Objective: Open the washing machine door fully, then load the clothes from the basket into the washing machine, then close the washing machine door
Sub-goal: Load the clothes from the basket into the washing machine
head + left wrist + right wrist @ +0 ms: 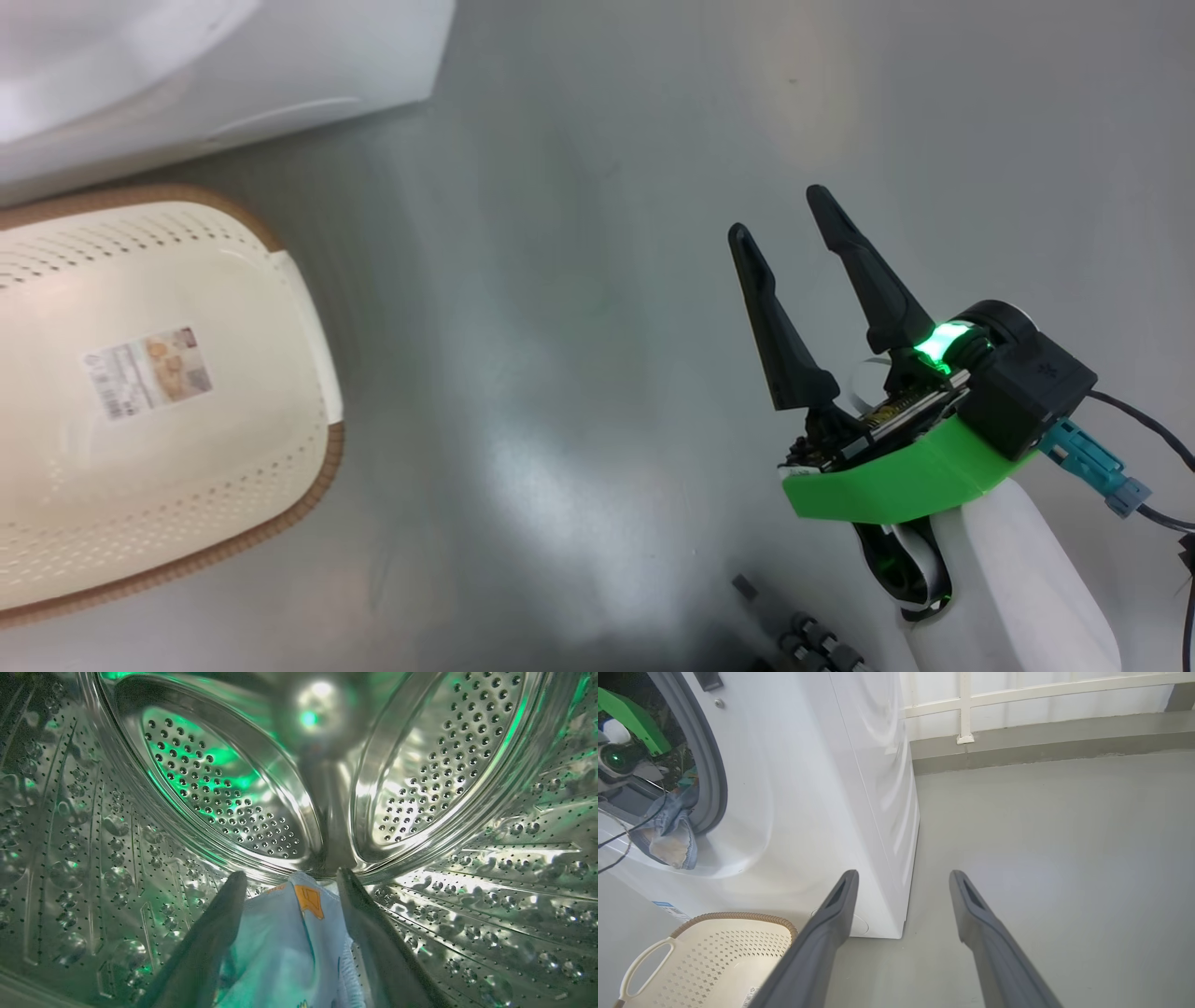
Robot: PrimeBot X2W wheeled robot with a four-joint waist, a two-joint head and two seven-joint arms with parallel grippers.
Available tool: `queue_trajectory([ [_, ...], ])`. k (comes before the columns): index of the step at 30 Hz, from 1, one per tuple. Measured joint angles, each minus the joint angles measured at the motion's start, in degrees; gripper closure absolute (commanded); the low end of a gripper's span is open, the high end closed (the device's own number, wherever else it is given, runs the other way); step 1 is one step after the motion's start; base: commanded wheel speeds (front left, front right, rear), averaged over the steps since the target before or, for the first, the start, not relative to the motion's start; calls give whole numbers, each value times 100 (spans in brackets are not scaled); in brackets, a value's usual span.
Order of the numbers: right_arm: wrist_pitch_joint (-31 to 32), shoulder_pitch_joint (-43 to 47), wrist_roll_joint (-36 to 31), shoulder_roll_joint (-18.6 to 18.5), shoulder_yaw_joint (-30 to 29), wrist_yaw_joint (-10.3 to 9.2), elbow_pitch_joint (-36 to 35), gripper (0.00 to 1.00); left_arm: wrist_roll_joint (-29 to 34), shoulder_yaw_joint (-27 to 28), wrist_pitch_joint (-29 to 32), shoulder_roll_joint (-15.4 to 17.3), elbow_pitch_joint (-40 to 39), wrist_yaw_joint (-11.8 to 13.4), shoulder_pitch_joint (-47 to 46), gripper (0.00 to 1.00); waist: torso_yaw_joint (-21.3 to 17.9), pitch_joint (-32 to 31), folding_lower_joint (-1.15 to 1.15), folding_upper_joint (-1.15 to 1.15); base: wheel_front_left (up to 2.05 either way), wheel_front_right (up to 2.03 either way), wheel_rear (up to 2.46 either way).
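Observation:
My left gripper (289,882) is inside the washing machine's steel perforated drum (224,788). Its fingers stand apart, open, and light-blue clothes (285,947) with an orange patch lie between them. In the right wrist view, the white washing machine (822,788) shows its grey seal (714,774), and a blue piece of clothes (668,835) hangs out over the lip. The cream basket (159,392) holds nothing but its paper label. My right gripper (778,211) hovers open over the floor, right of the basket. The washing machine door is out of view.
Grey floor (579,373) spreads between the basket and my right arm. The washer's white corner (280,75) sits just beyond the basket. A low white wall with a rail (1041,700) runs behind the machine. The basket's handle (644,961) points toward my right gripper (903,873).

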Motion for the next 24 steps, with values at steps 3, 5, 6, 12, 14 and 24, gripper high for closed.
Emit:
queue_trajectory([
  [3,0,9,-31,-8,1,0,12,0,-23,-10,-51,-34,-118,57,226,0,51,-76,0,0,0,0,0],
  [5,0,16,-32,-42,2,0,27,0,-94,-9,-103,-112,-355,147,639,0,127,-201,0,0,0,0,0],
  [6,0,19,-34,-57,9,0,34,0,-126,1,-144,-146,-447,169,793,0,152,-246,0,0,0,0,0],
  [12,0,153,-75,-131,48,0,113,0,-289,59,-293,-252,-1132,367,1784,0,316,-539,0,0,0,0,0],
  [14,0,191,-78,-160,31,0,129,0,-388,93,-385,-305,-1390,419,2133,0,376,-641,0,0,0,0,0],
  [24,0,524,-142,-218,-129,0,235,0,-514,146,-828,-611,-2660,829,4158,0,703,-1198,0,0,0,0,0],
])
